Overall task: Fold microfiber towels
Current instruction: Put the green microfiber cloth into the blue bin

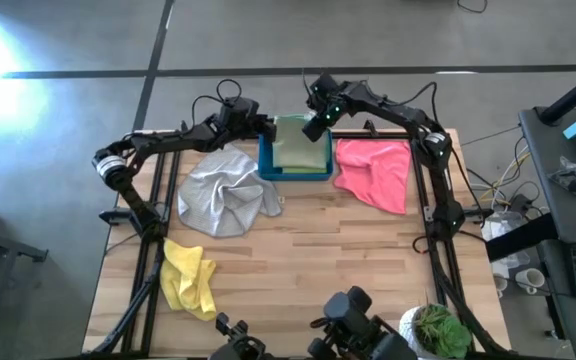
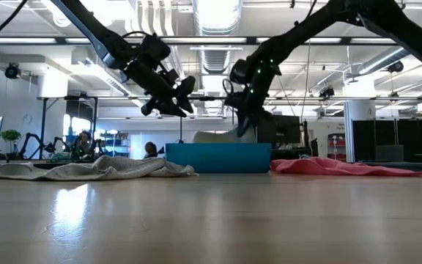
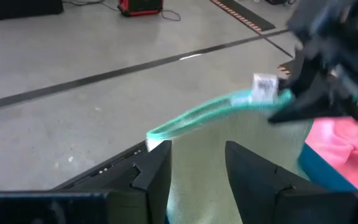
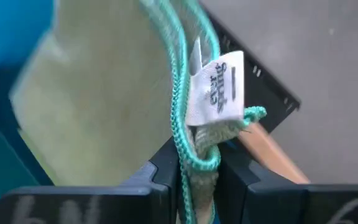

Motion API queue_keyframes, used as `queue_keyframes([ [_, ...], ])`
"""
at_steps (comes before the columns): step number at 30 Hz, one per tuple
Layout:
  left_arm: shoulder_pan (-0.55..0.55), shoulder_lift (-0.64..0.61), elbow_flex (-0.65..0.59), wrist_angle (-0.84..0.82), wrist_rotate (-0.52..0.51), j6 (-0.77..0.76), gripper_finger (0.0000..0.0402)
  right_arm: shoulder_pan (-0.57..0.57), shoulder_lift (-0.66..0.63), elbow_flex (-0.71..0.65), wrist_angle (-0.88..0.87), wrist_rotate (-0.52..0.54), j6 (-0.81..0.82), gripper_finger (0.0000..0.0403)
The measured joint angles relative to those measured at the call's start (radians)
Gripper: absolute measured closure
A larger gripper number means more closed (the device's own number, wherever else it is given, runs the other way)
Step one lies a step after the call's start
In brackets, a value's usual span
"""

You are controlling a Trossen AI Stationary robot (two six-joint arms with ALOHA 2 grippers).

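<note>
Wooden table, top centre: right gripper pinches sage towel by its hem over blue bin, probably to lower it in; left gripper partly open, close to the towel.

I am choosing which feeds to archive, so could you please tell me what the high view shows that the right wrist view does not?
Only the high view shows the crumpled light grey towel, pink towel, yellow towel and left gripper beside the blue rectangular plastic bin. Only the right wrist view shows the white sewn label and the right gripper shut on a teal-stitched edge. Both show the pale sage green towel.
</note>
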Motion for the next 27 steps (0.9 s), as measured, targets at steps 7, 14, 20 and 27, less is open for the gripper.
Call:
queue_keyframes([
  [7,0.000,-0.001,-0.003,-0.002,0.000,0.000,0.0267,0.003,0.008,-0.103,0.087,-0.033,0.002,0.0335],
  [14,-0.003,-0.001,-0.002,-0.001,0.076,0.074,0.0267,0.002,0.008,-0.087,0.096,-0.034,-0.027,0.0305],
  [20,-0.009,0.000,-0.002,-0.030,0.135,0.183,0.0267,-0.006,0.008,-0.056,0.067,-0.034,-0.041,0.0254],
  [27,-0.025,0.000,0.017,-0.125,0.159,0.306,0.0267,-0.018,0.007,0.067,-0.155,-0.035,-0.181,0.0217],
])
